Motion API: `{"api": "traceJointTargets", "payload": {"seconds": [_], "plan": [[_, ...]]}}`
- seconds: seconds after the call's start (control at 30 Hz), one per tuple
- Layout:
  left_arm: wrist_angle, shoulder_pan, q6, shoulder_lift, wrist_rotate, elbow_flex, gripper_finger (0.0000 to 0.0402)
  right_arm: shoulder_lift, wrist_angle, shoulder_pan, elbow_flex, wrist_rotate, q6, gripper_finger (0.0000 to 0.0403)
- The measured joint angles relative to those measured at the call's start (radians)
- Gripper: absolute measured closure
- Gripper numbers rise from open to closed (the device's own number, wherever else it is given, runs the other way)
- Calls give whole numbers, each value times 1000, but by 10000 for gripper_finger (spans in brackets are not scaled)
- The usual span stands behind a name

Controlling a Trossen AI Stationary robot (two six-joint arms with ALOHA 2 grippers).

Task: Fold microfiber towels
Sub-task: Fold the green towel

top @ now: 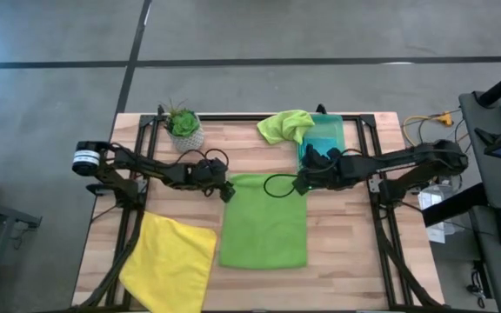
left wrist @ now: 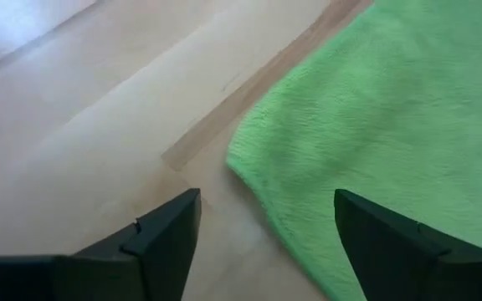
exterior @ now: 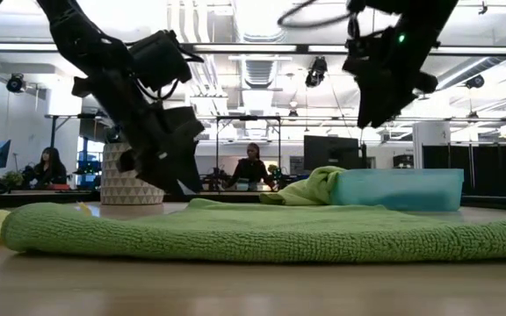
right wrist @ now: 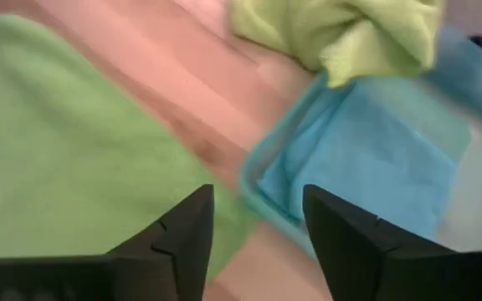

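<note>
Yellow towel (top: 169, 259) at the left front of the tabletop (top: 346, 252), rumpled, one corner off the edge, not folded yet. Lime green towel (top: 263, 220) at centre, spread as a neat rectangle; looks thick along its edge in the low view, so likely mid-fold, but can't confirm layer count. Second lime green towel (top: 287, 125) bunched at the back, draped over the rim of the green bin (top: 335, 126). Teal towel (right wrist: 366, 163) lying flat inside that bin, probably done. Judgement: about one of four finished, one in progress, two untouched.

Left end effector (top: 227, 189) low over the centre towel's rear left corner, fingers (left wrist: 170, 238) spread wide, holding nothing; corner sits between them, no contact visible. Right end effector (top: 305, 182) above the rear right corner, beside the bin, fingers (right wrist: 187, 230) also apart, empty, clear of the cloth in the low view. Set up like a two-corner pinch for the next fold.
</note>
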Motion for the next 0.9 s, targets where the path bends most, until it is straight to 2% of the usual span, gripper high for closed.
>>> {"api": "traceJointTargets", "payload": {"seconds": [0.13, 0.27, 0.37, 0.43, 0.57, 0.7, 0.8, 0.9], "plan": [[2, 4, -12, -45, 128, 0, 142, -42, 56, 69, -5, -115, -57, 213], [11, 1, 13, -105, 320, 0, 153, -65, 157, 172, -30, -268, -72, 213], [11, -16, 11, -139, 489, 0, 167, -75, 245, 269, -63, -362, -18, 218], [10, -38, 7, -150, 561, 0, 177, -77, 276, 340, -85, -375, 63, 221], [21, -101, 6, -151, 591, -2, 193, -78, 322, 481, -151, -374, 302, 228], [127, -150, 5, -123, 590, -2, 219, -77, 372, 616, -228, -366, 563, 241], [241, -170, 5, -83, 591, -2, 260, -61, 436, 678, -279, -346, 710, 260], [333, -174, 9, -14, 600, 18, 323, -22, 511, 706, -319, -336, 818, 293]]}}
